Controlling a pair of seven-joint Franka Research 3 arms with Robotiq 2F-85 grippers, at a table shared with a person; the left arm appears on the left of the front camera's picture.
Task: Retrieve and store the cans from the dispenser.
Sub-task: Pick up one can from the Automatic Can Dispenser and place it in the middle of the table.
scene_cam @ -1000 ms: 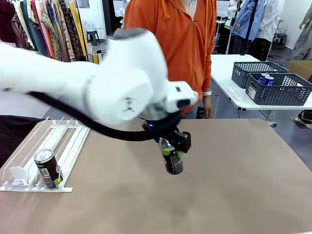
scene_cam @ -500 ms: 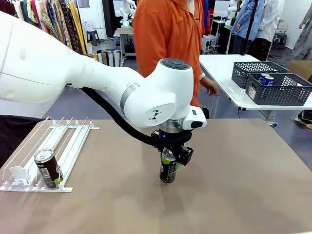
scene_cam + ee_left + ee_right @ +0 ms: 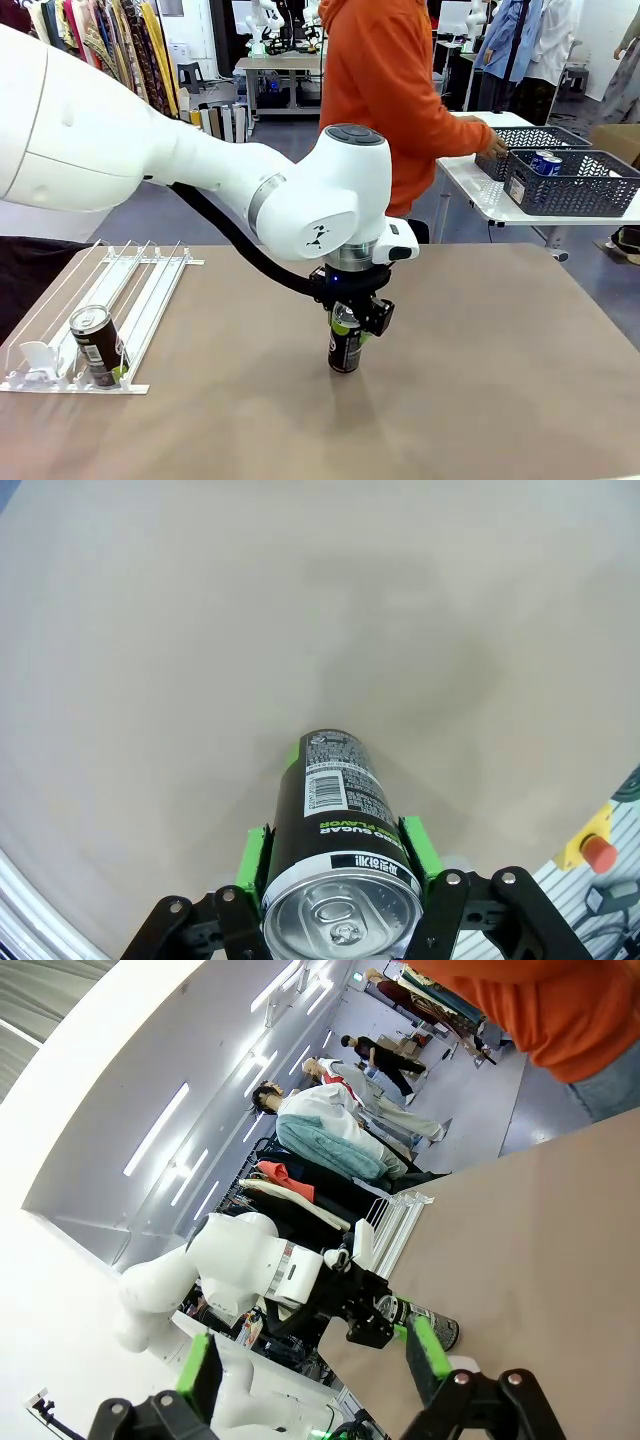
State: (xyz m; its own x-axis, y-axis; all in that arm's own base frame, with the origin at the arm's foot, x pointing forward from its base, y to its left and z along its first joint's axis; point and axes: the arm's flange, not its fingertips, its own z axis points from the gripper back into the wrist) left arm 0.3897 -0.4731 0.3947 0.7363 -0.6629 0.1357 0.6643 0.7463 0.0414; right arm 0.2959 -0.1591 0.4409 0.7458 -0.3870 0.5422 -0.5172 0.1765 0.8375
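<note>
Left gripper (image 3: 351, 322) is clamped on a slim dark can with green accents and a silver top (image 3: 345, 350). The can is upright near the middle of the tan tabletop (image 3: 500, 380), and its base looks down on the surface.

Left wrist view looks straight down the can: green finger pads (image 3: 252, 855) press both sides just under the rim. The pull tab, a barcode and green lettering are readable there, but not from the front.

Front view adds the rest:
- A flat white wire-rail dispenser (image 3: 150, 285) sits at the table's left edge, well apart from the held can.
- A second dark can (image 3: 98, 345) leans in the dispenser's near end, beside a white pusher tab.
- A person in an orange hoodie (image 3: 390, 90) stands at the far side, with one hand (image 3: 495, 145) on a dark grey lattice basket (image 3: 520, 140) on a white side table.
- Blue-and-white cans (image 3: 545, 162) lie in the next basket (image 3: 580, 190).

Right wrist view shows the right gripper (image 3: 310, 1345) with its fingers spread wide and nothing between them. It is off the table and rolled sideways. Past it are the left arm with its can, and the dispenser behind that.
</note>
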